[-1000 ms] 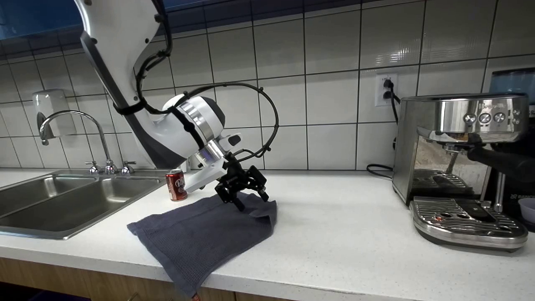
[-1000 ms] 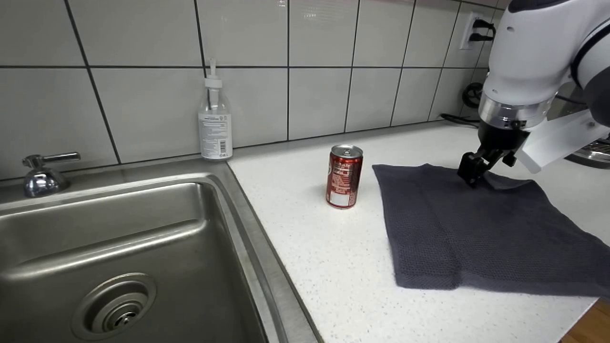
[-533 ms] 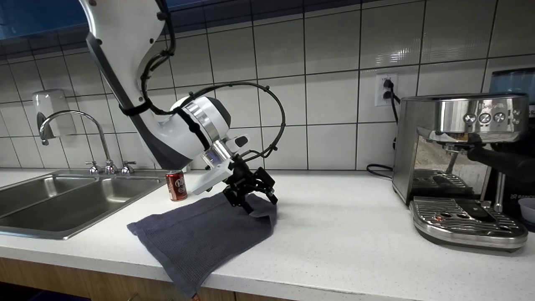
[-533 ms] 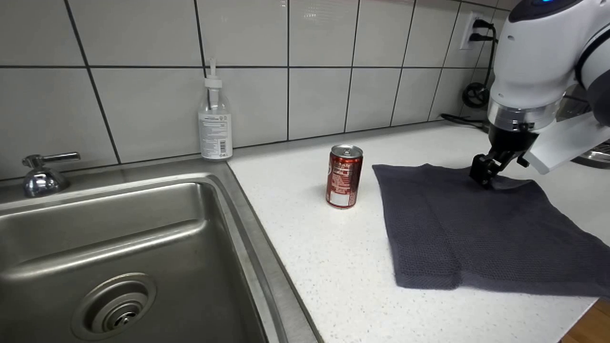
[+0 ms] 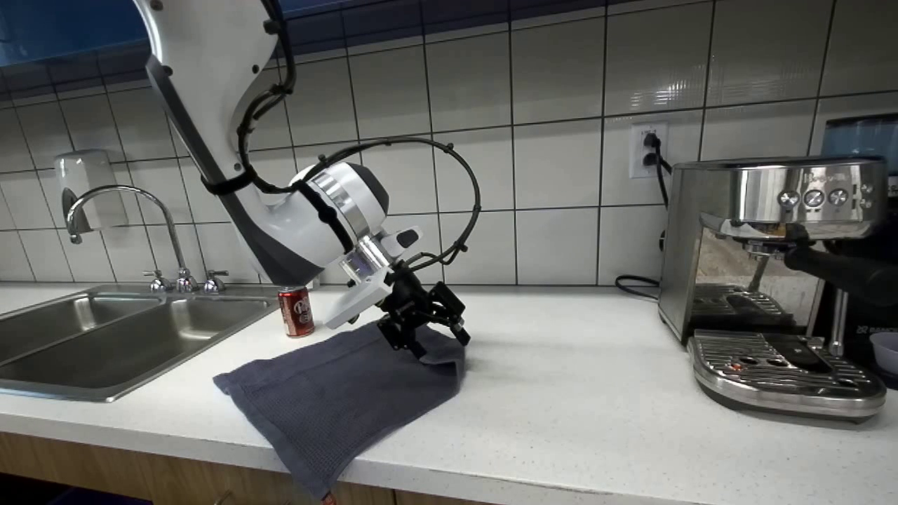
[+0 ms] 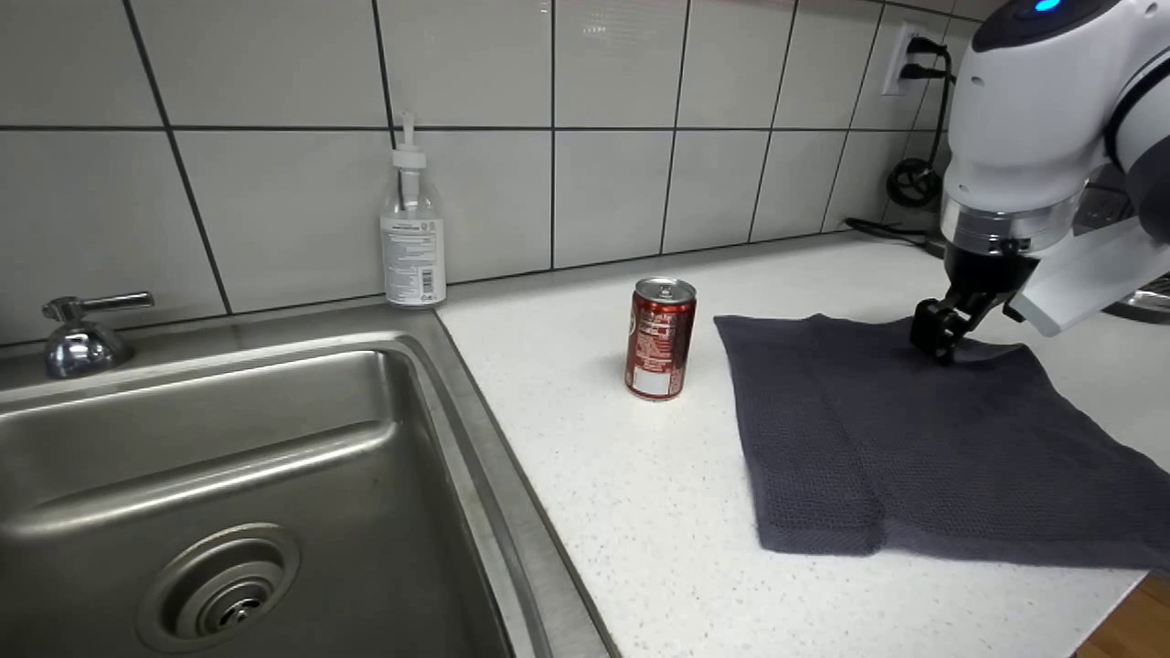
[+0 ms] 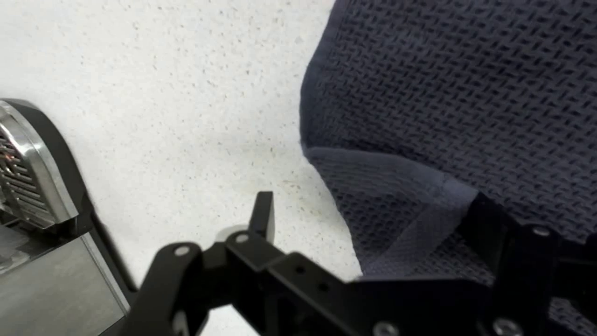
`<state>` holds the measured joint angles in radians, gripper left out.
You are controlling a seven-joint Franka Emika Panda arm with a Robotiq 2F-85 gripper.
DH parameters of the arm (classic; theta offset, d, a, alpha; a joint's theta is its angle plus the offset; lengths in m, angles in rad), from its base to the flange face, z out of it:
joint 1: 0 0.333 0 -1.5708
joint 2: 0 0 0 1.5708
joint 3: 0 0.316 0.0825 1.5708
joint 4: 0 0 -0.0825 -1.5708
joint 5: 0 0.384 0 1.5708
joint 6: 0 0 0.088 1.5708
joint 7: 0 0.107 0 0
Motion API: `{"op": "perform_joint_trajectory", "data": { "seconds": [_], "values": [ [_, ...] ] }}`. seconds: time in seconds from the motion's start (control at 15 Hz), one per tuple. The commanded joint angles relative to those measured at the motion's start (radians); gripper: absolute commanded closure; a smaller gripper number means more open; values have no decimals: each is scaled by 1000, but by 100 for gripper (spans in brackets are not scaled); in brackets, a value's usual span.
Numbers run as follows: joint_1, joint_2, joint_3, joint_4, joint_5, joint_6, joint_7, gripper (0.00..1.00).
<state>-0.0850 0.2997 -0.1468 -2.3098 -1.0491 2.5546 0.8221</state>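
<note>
A dark grey-blue towel point(image 5: 344, 393) point(image 6: 914, 466) point(image 7: 447, 79) lies spread on the white counter, one end hanging over the front edge. My black gripper point(image 5: 442, 342) point(image 7: 372, 196) is tilted down low over its back corner, which is folded over. In the wrist view the jaws stand wide apart. The folded corner point(image 7: 387, 200) shows between them, its tip meeting the right finger point(image 7: 487, 224); whether they touch I cannot tell. The left finger point(image 7: 263, 214) is over bare counter beyond the towel's edge. A red soda can point(image 5: 297, 312) point(image 6: 660, 338) stands upright beside the towel.
A steel double sink point(image 5: 112, 393) point(image 6: 475, 493) with a faucet point(image 5: 168, 224) is past the can. A clear pump bottle point(image 6: 413, 247) stands by the wall. An espresso machine point(image 5: 779, 280) occupies the opposite end, near a power outlet point(image 5: 649, 149) with cords.
My gripper has shifted slightly toward the espresso machine, across the towel's folded corner, mostly in the earlier half second. The jaws stay apart; towel and can have not moved.
</note>
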Motion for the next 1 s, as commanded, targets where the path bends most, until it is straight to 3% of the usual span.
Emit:
{"op": "perform_joint_trajectory", "data": {
  "seconds": [0.0, 0.07, 0.2, 0.73, 0.93],
  "values": [
    [17, -4, -8, 7, -1, -33, 3, 0],
    [18, -4, -8, 6, -6, -29, 5, 25],
    [19, -4, -7, 6, -6, -29, 4, 34],
    [24, -8, -6, 0, -11, -27, -4, 97],
    [25, -13, -7, -1, -12, -29, -6, 100]
  ]
}}
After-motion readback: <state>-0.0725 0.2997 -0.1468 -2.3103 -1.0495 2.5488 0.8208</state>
